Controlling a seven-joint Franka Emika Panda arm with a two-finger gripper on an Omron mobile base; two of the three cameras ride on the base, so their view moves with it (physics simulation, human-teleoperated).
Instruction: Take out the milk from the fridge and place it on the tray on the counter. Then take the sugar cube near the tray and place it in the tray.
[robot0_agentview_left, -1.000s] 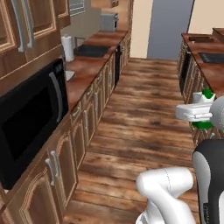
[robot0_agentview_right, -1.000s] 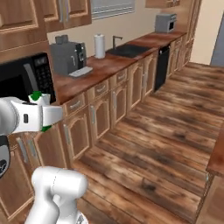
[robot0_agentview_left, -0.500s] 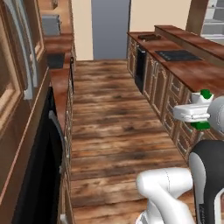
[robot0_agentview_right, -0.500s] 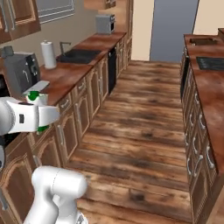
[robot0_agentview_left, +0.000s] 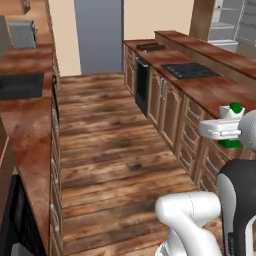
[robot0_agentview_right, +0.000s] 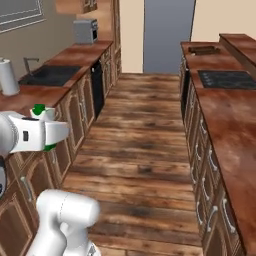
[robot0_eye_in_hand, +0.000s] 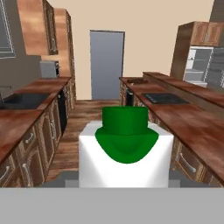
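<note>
We carry the milk pinched upright in our claw above the floor, so it travels toward the desk unspilled.

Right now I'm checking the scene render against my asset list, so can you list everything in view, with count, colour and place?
Small white milk carton with green gabled top: one, white and green, held in the gripper, close before the hand camera.
Shallow dark-brown wooden tray: one, at the far end of the right counter.
Reddish-brown glossy wood counter: two runs, one on each side of the aisle.
Black cooktop: one, set in the right counter.
Dark sink: one, set in the left counter.
Grey toaster-like box: one, far end of the left counter.
Light-grey fridge: one, open, beyond the right counter.
Grey door: one, at the aisle's end.
Gripper: one, white, shut on the carton.
</note>
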